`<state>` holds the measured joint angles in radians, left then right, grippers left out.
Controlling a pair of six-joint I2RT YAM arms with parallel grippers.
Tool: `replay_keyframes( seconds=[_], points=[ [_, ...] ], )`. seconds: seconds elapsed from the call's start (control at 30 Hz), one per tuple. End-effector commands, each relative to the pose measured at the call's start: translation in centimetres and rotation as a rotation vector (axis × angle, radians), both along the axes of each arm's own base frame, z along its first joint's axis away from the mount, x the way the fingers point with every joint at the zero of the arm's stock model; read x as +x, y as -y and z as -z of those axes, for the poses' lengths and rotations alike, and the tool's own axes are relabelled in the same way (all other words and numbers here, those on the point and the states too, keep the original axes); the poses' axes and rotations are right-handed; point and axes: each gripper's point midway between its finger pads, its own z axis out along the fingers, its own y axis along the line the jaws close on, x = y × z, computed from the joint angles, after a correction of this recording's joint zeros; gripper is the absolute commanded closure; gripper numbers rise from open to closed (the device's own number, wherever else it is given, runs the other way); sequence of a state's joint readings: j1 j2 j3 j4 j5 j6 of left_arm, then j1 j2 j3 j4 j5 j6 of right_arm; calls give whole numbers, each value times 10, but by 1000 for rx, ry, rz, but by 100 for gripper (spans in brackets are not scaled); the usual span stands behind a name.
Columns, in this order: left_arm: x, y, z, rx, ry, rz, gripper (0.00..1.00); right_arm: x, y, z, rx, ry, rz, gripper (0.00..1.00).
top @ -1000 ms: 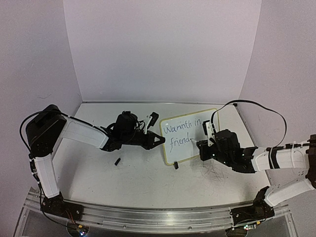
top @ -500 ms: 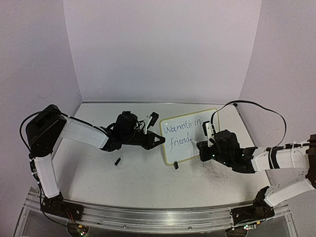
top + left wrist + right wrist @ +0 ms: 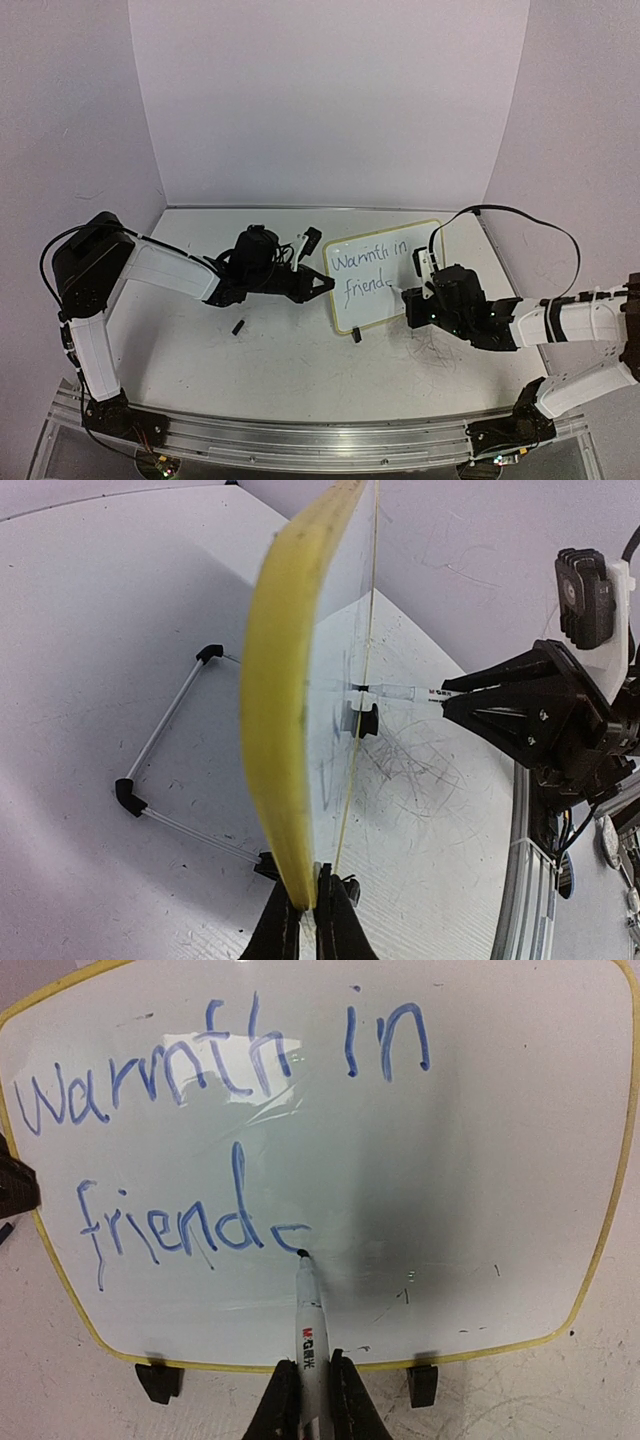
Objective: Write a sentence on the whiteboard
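The whiteboard (image 3: 375, 310), with a pale-yellow frame, stands tilted on the table right of centre. The sentence (image 3: 368, 262) reads "Warmth in" (image 3: 220, 1060) and, below it, "friend" (image 3: 170, 1225), followed by a short curved stroke. My left gripper (image 3: 328, 285) is shut on the board's left edge; in the left wrist view it (image 3: 308, 905) pinches the yellow frame (image 3: 275, 730). My right gripper (image 3: 410, 300) is shut on a white marker (image 3: 311, 1330). The marker's tip touches the board at the end of the new stroke. The right gripper (image 3: 315, 1380) is at the board's lower edge.
Two black clips (image 3: 160, 1380) (image 3: 422, 1384) sit under the board's lower edge. A small black cap (image 3: 238, 327) lies on the table left of the board. A thin wire stand (image 3: 165, 730) lies behind it. Grey scribbles (image 3: 435, 345) mark the tabletop. Walls close three sides.
The right gripper has shifted slightly to the right with the marker, and a short stroke has appeared after "friend". The left arm and the board have not moved.
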<state>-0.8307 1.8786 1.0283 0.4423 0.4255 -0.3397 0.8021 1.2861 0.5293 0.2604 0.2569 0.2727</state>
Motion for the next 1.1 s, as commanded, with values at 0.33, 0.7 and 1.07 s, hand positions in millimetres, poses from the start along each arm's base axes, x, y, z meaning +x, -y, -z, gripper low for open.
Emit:
replay_keyframes(
  seconds=[0.33,0.7,1.07],
  points=[
    [-16,-10,46,153,-76,24,100,-1,-12,-9,14,4,-32,100],
    [-15,-11,47,155,-77,21,100,8,1,-51,67,115,33,100],
    [-15,-11,45,153,-74,20,100,26,-4,-54,36,128,42,100]
  ],
)
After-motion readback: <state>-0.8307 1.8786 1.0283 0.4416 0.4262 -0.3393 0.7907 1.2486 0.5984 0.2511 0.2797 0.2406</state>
